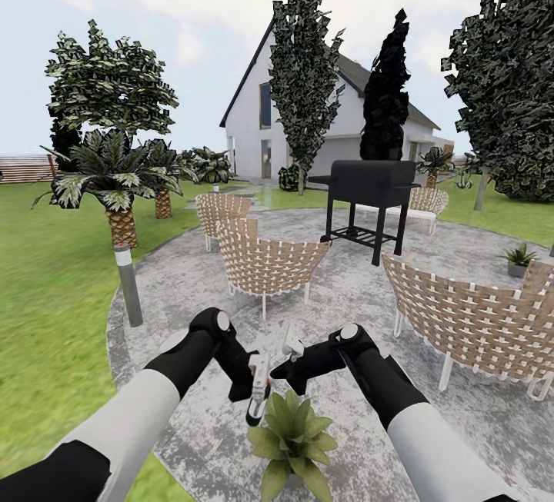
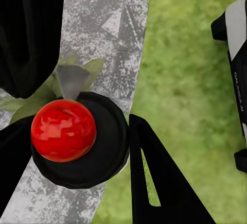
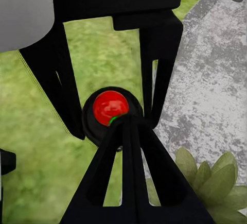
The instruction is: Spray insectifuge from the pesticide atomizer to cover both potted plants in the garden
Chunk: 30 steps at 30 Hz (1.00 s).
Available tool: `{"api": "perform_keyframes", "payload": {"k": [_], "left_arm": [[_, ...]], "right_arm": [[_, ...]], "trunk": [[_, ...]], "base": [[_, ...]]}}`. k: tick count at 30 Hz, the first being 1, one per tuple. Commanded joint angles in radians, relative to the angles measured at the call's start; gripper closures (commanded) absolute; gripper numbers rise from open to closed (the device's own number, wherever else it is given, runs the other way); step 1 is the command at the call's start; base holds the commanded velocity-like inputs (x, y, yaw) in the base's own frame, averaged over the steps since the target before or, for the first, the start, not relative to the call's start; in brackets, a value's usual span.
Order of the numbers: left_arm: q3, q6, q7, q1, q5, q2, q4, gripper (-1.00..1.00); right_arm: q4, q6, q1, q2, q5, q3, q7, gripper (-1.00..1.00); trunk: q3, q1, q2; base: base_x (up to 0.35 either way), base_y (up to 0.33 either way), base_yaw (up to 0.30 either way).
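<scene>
My left gripper is shut on the pesticide atomizer, holding it low over the paved patio in the garden. In the left wrist view the atomizer's dark nozzle head with its red dot sits between the fingers. My right gripper is shut, and its tips hover just off the nozzle head. One potted plant stands directly below both grippers, and its leaves also show in the right wrist view. The other potted plant is at the patio's far right edge.
Wicker chairs ring the patio, with a black grill behind them. A grey bollard lamp and a palm stand at the left. Lawn borders the paving, with tall trees and a white house beyond.
</scene>
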Motion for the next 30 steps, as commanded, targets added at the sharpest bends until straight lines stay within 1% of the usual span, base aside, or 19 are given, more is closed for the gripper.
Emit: {"api": "perform_keyframes", "payload": {"k": [1,5,13,16,17,18,19,21,22,23,24,25,26,27,28,29,30], "left_arm": [[-0.001,0.014,0.001,-0.001,-0.004,-0.001,-0.001,1.0],[-0.001,0.054,0.012,-0.002,-0.004,-0.002,-0.002,1.0],[0.0,0.06,0.013,-0.003,-0.004,-0.005,-0.002,1.0],[0.001,0.06,0.013,-0.003,-0.004,-0.001,-0.001,1.0],[0.001,0.06,0.013,-0.003,-0.004,0.007,0.0,1.0],[0.001,0.06,0.013,-0.003,-0.004,0.027,0.0,1.0],[0.001,0.059,0.013,-0.003,-0.004,0.042,0.0,1.0],[0.002,0.059,0.013,-0.003,-0.004,0.084,0.0,1.0],[0.003,0.059,0.013,-0.003,-0.004,0.12,0.0,1.0],[0.004,0.059,0.013,-0.002,-0.004,0.142,0.0,1.0],[0.005,0.059,0.014,-0.002,-0.004,0.172,0.0,1.0],[0.005,0.058,0.014,-0.002,-0.004,0.193,0.0,1.0],[0.007,0.058,0.015,-0.002,-0.003,0.224,0.001,1.0],[0.012,0.058,0.016,-0.003,-0.003,0.242,0.001,1.0],[0.023,0.058,0.016,-0.002,-0.002,0.256,0.002,1.0],[0.043,0.058,0.018,-0.002,-0.001,0.266,0.002,1.0],[0.094,0.058,0.027,-0.002,-0.001,0.275,0.002,1.0]], "right_arm": [[-0.002,0.01,-0.001,0.0,0.003,0.0,0.004,1.0],[-0.002,0.01,-0.001,0.0,0.003,0.0,0.004,1.0],[-0.002,0.01,-0.001,0.0,0.003,0.0,0.004,1.0],[-0.002,0.01,-0.001,-0.002,0.003,0.0,0.004,1.0],[-0.002,0.01,-0.001,-0.002,0.003,0.0,0.004,1.0],[-0.002,0.01,-0.001,-0.002,0.003,0.0,0.004,1.0],[-0.002,0.01,-0.001,-0.002,0.003,0.0,0.004,1.0],[-0.002,0.009,-0.001,-0.002,0.003,0.0,0.004,1.0],[-0.001,0.009,-0.001,-0.002,0.004,0.0,0.004,1.0],[-0.001,0.009,-0.001,-0.002,0.004,0.0,0.004,1.0],[0.0,0.009,-0.001,-0.002,0.004,0.0,0.003,1.0],[0.0,0.009,-0.001,-0.002,0.004,-0.001,0.003,1.0],[0.001,0.009,-0.001,-0.002,0.004,-0.001,0.002,1.0],[0.001,0.009,-0.001,-0.003,0.004,-0.001,0.001,1.0],[0.001,0.009,-0.001,-0.003,0.004,-0.001,-0.001,1.0],[0.001,0.009,-0.001,-0.003,0.004,-0.001,-0.003,1.0],[0.004,0.009,-0.001,-0.003,0.004,-0.004,-0.005,1.0]], "trunk": [[-0.001,0.0,-0.001],[-0.001,0.0,-0.001],[-0.001,0.0,-0.001],[-0.001,0.0,-0.001],[-0.001,0.0,-0.001],[-0.001,0.0,-0.001],[-0.001,0.0,-0.001],[-0.001,0.0,-0.001],[-0.001,0.0,-0.001],[-0.001,0.0,-0.001],[-0.001,0.0,-0.001],[-0.001,0.0,-0.001],[-0.001,0.0,-0.001],[-0.001,0.0,-0.001],[-0.001,0.0,-0.001],[-0.001,0.0,-0.001],[-0.001,0.0,-0.001]], "base": [[0.0,0.0,0.0],[0.0,0.0,0.0],[0.0,0.0,0.0],[0.0,0.0,0.0],[0.0,0.0,0.0],[0.0,0.0,0.0],[0.0,0.0,0.0],[0.0,0.0,0.0],[0.0,0.0,0.0],[0.0,0.0,0.0],[0.0,0.0,0.0],[0.0,0.0,0.0],[0.0,0.0,0.0],[0.0,0.0,0.0],[0.0,0.0,0.0],[0.0,0.0,0.0],[0.0,0.0,0.0]]}}
